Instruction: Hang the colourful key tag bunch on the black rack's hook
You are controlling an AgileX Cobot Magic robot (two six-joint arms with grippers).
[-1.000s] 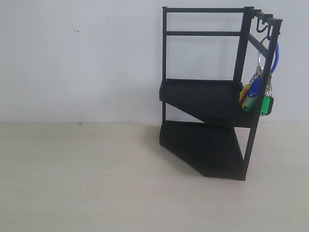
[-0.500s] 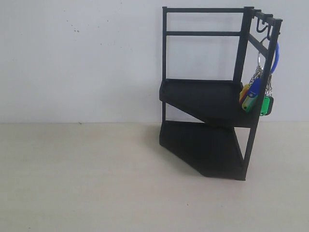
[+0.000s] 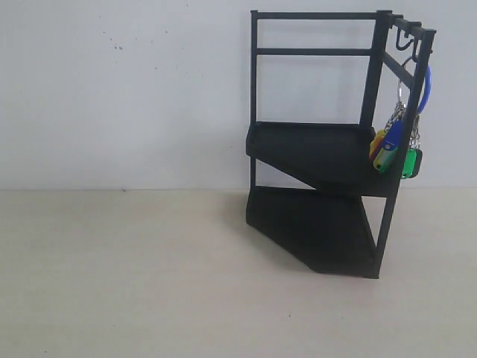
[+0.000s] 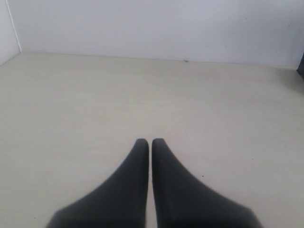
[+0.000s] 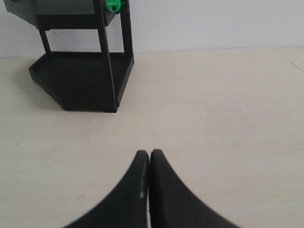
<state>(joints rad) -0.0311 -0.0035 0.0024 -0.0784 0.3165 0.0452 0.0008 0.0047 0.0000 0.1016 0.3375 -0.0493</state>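
Your backdrop is about as plain as it gets: a flat white wall (image 3: 134, 89) with a slightly bluish cast runs the full width at the back and meets a pale beige, matte surface (image 3: 149, 283) in a straight horizontal seam. You've got a handful of tiny dark specks (image 3: 118, 48) high on the wall, toward the left of the exterior view, plus one small dark mark (image 3: 124, 189) right at the seam. In the left wrist view a second white panel (image 4: 7, 28) joins the back wall at a corner. In the right wrist view a faint line (image 5: 290, 56) crosses the surface. Light is soft and even, and the beige top looks lightly scuffed up close
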